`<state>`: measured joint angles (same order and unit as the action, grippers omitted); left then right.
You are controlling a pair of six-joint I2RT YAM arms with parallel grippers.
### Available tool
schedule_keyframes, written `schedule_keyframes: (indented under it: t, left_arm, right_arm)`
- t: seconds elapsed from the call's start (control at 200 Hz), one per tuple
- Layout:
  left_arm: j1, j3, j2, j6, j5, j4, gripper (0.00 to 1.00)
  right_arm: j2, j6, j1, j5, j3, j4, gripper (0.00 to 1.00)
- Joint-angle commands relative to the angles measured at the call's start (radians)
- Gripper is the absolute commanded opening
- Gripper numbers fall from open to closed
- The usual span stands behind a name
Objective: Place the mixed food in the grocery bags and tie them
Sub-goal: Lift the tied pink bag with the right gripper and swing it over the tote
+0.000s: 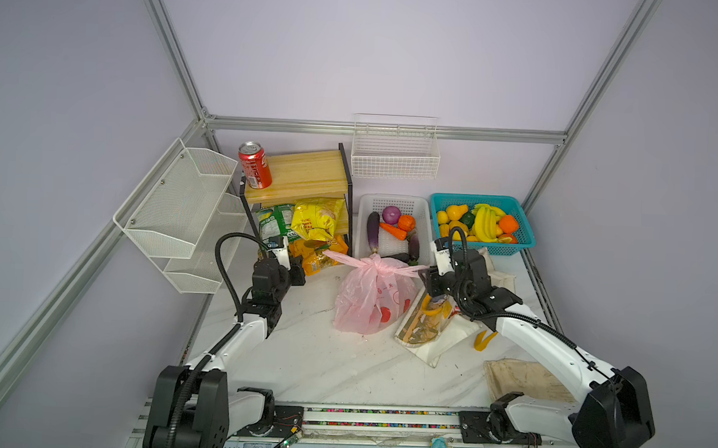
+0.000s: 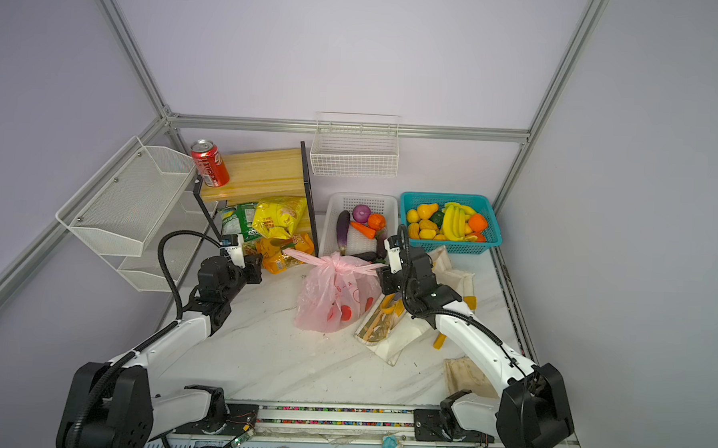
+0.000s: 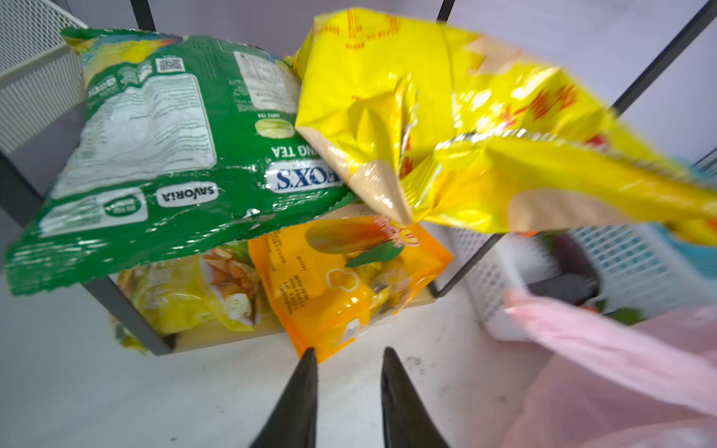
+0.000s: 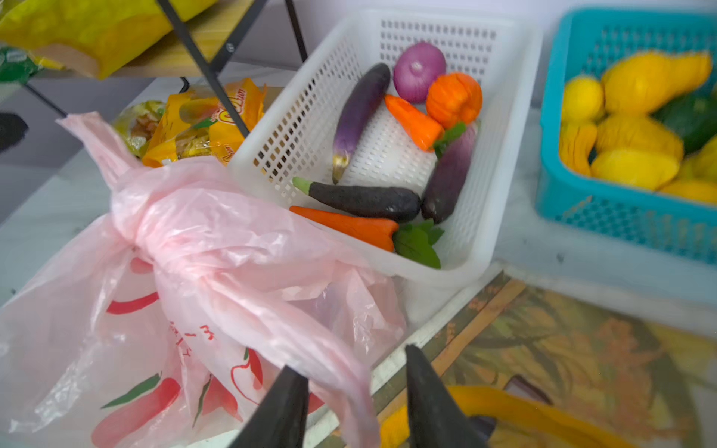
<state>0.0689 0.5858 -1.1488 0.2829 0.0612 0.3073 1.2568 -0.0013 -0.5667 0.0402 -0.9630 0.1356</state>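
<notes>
We see the pink bag [image 1: 370, 300] knotted, mid-tabletop [image 1: 322, 356], with the tote [image 1: 436, 332] just right of it. Left tool [image 3: 349, 351] is released and empty. Right tool [image 4: 349, 357] is released, the bag tail loose between its jaws. Cola can [image 1: 255, 165] is on top of the black-framed shelf [image 1: 305, 173].

My left gripper [image 3: 348, 351]: black fingers apart, nothing between them, tips over white table [image 3: 174, 395]. Corner of orange packet [image 3: 341, 283] just ahead of my tips; packet lies on lowest board of black-framed shelf [image 3: 116, 306]. Over it, green packet [image 3: 163, 155] and yellow packet [image 3: 485, 128] overhang from higher level, edges touching. Blurred pink bag [image 3: 620, 357] close beside my fingers, its twisted tail reaching toward white basket [image 3: 489, 279].
</notes>
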Motion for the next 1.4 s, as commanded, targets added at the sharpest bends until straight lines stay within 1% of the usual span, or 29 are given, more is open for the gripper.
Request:
schedule_keyframes:
  t: [0.0, 0.035, 0.105, 0.145, 0.195, 0.255, 0.29, 0.37, 0.475, 0.55, 0.655, 0.7, 0.745, 0.785, 0.89, 0.94, 1.015, 1.14, 1.235, 1.27, 1.315, 1.395]
  left_arm:
    - [0.001, -0.064, 0.089, 0.097, 0.044, 0.082, 0.41]
    - [0.002, -0.072, 0.112, 0.108, 0.042, 0.085, 0.43]
    - [0.002, -0.082, 0.148, 0.127, 0.035, 0.081, 0.48]
    - [0.002, -0.084, 0.162, 0.131, 0.043, 0.081, 0.5]
    - [0.003, -0.083, 0.171, 0.134, 0.062, 0.085, 0.52]
    - [0.003, -0.078, 0.175, 0.143, 0.086, 0.084, 0.55]
    - [0.003, -0.075, 0.175, 0.149, 0.1, 0.085, 0.56]
    - [0.003, -0.067, 0.17, 0.159, 0.126, 0.085, 0.58]
    - [0.004, -0.063, 0.163, 0.165, 0.145, 0.086, 0.59]
    - [0.005, -0.064, 0.157, 0.167, 0.155, 0.086, 0.59]
    - [0.005, -0.061, 0.148, 0.173, 0.171, 0.088, 0.59]
    - [0.005, -0.058, 0.144, 0.177, 0.179, 0.089, 0.59]
    - [0.005, -0.058, 0.143, 0.182, 0.185, 0.091, 0.59]
    - [0.006, -0.056, 0.144, 0.188, 0.191, 0.091, 0.59]
    - [0.008, -0.053, 0.166, 0.225, 0.191, 0.092, 0.59]
    - [0.01, -0.054, 0.184, 0.256, 0.188, 0.094, 0.6]
    - [0.02, -0.058, 0.215, 0.293, 0.19, 0.108, 0.6]
    - [0.049, -0.047, 0.281, 0.335, 0.192, 0.113, 0.61]
    - [0.108, -0.033, 0.33, 0.336, 0.163, 0.114, 0.62]
    - [0.133, -0.026, 0.342, 0.325, 0.155, 0.111, 0.63]
    - [0.173, -0.012, 0.35, 0.304, 0.141, 0.098, 0.64]
    - [0.24, 0.023, 0.345, 0.271, 0.134, 0.062, 0.66]
  right_arm:
    - [0.008, -0.118, -0.105, -0.137, -0.082, -0.048, 0.62]
    - [0.022, -0.141, -0.133, -0.165, -0.102, -0.05, 0.65]
    - [0.068, -0.192, -0.176, -0.177, -0.143, -0.047, 0.78]
    - [0.107, -0.216, -0.187, -0.147, -0.167, -0.031, 0.84]
    - [0.178, -0.229, -0.188, -0.076, -0.213, 0.009, 0.88]
    - [0.269, -0.198, -0.188, -0.018, -0.28, 0.073, 0.93]
    - [0.316, -0.188, -0.187, -0.004, -0.312, 0.104, 0.97]
    - [0.397, -0.166, -0.186, 0.036, -0.362, 0.146, 0.97]
    - [0.474, -0.137, -0.187, 0.0, -0.394, 0.179, 0.97]
    - [0.498, -0.126, -0.186, -0.017, -0.394, 0.189, 0.9]
    - [0.519, -0.117, -0.187, -0.01, -0.398, 0.21, 0.73]
    - [0.524, -0.117, -0.186, 0.003, -0.398, 0.214, 0.62]
    - [0.523, -0.114, -0.186, 0.022, -0.398, 0.214, 0.48]
    - [0.516, -0.112, -0.186, 0.036, -0.398, 0.213, 0.36]
    - [0.457, -0.112, -0.186, 0.078, -0.398, 0.198, 0.14]
    - [0.421, -0.11, -0.182, 0.09, -0.403, 0.192, 0.06]
    - [0.357, -0.095, -0.168, 0.11, -0.409, 0.178, 0.0]
    - [0.214, -0.041, -0.104, 0.15, -0.422, 0.12, 0.0]
    - [0.123, 0.003, -0.035, 0.161, -0.439, 0.069, 0.0]
    - [0.073, 0.011, -0.02, 0.147, -0.455, 0.065, 0.0]
    - [0.046, 0.02, -0.001, 0.118, -0.481, 0.073, 0.0]
    - [0.003, 0.021, 0.016, 0.019, -0.525, 0.098, 0.0]
